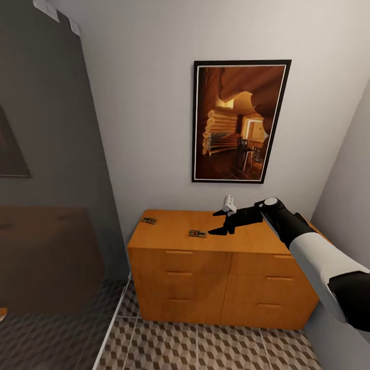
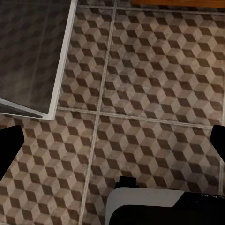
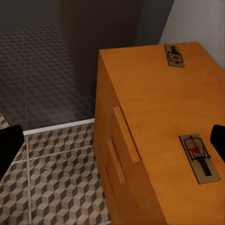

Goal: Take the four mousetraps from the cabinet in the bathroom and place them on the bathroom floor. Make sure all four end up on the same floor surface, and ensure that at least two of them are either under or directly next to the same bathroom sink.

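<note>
The right gripper point(image 1: 218, 229) hovers with jaws apart at center frame, just right of the nearer mousetrap point(image 1: 197, 234) on the cabinet point(image 1: 216, 277) top — its long axis running toward the jaws — another mousetrap point(image 1: 149, 221) lying farther left.

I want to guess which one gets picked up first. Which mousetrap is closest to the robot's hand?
The mousetrap near the cabinet's front edge, just beside the right gripper. The other mousetrap lies farther off, by the cabinet's back left corner.
</note>
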Available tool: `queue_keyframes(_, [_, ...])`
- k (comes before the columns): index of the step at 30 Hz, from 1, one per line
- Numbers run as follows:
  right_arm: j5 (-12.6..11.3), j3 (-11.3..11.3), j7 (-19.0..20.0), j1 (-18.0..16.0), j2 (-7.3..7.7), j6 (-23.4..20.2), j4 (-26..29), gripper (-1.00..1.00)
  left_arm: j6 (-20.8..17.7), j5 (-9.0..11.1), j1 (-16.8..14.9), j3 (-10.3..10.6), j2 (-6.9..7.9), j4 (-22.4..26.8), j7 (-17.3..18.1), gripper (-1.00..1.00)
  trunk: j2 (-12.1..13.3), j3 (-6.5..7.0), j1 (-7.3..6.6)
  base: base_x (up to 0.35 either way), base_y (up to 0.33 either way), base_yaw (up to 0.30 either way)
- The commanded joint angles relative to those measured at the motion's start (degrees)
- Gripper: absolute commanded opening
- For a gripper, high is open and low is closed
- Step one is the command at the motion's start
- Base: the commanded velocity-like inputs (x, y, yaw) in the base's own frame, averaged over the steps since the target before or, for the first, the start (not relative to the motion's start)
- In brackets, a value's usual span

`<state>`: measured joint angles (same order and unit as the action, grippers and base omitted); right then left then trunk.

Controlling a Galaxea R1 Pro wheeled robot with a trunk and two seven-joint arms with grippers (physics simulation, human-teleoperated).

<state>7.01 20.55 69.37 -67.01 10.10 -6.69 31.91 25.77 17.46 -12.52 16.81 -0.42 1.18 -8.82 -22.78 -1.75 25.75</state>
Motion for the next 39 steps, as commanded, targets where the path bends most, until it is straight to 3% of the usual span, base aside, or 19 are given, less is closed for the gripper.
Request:
queue_keyframes(1, [-0.06,0.14,0.15,-0.05,0.06,-0.6,0.1,1.0,0.16,0.25,-0.05,0.5,-0.02,-0.04,-0.32,1.0,-0.13,-0.14,0.04,0.004,0.0,0.0])
queue_keyframes(31, [-1.12,0.09,-0.1,-0.05,-0.34,-0.19,-7.3,1.0,0.16,0.27,-0.05,0.5,0.07,-0.04,-0.32,1.0,-0.13,-0.14,0.04,0.0,0.0,0.0])
queue_keyframes(39, [-1.05,0.06,-0.72,-0.05,-1.77,1.29,-9.94,1.0,0.16,0.28,-0.05,0.5,0.09,-0.04,-0.32,1.0,-0.13,-0.14,0.04,0.058,0.0,0.0])
